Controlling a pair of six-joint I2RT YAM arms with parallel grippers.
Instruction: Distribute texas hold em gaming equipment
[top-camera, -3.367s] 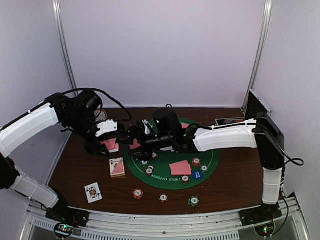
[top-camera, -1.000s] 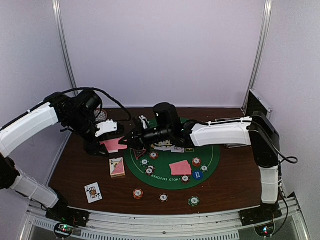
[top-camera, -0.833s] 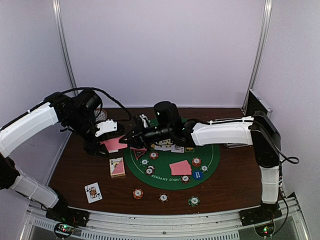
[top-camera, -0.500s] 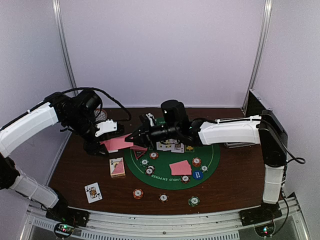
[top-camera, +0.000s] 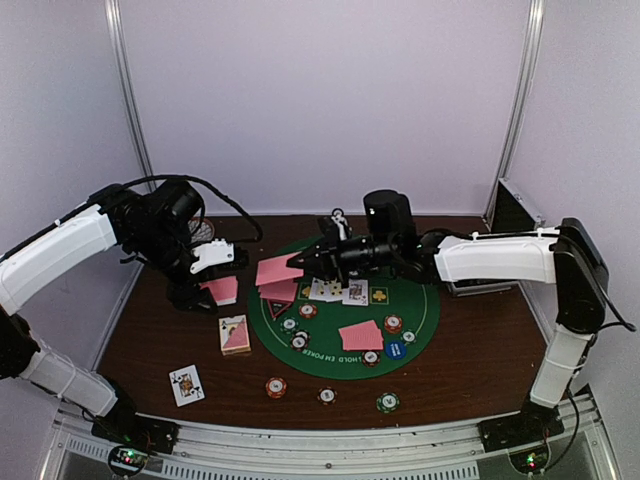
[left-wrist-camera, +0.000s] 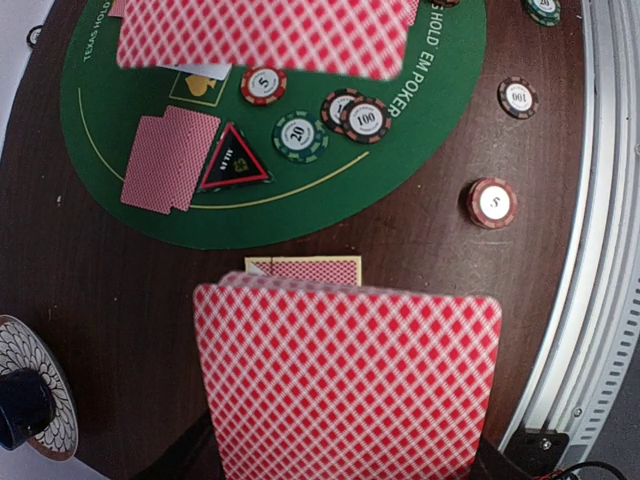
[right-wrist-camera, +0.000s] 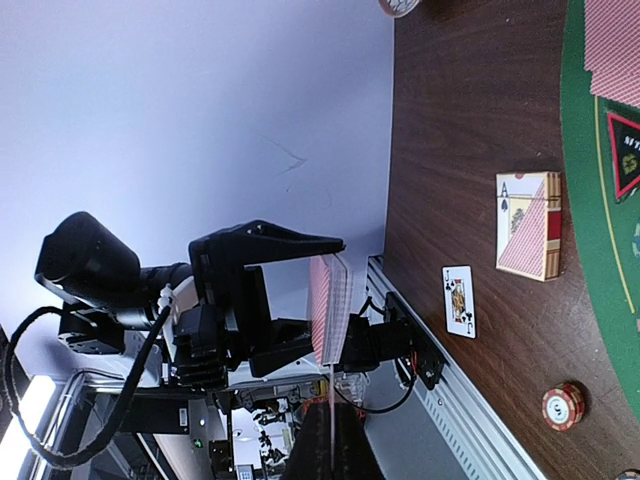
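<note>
Pink-red backs of the deck (left-wrist-camera: 345, 380) fill the bottom of the left wrist view and hide the fingers clamped part-open on it. The top view shows that left hand (top-camera: 222, 283) at centre left, above the brown surface (top-camera: 150, 340). The right hand (top-camera: 298, 262), closed tight, pinches one card (top-camera: 278, 270) over the upper-left edge of the green mat (top-camera: 425, 310). That card is blurred and cut off at the top of the left wrist view, and only an edge-on sliver in the right wrist view.

White arms (top-camera: 60, 250); left hand (right-wrist-camera: 338, 298) prob. blk.
</note>
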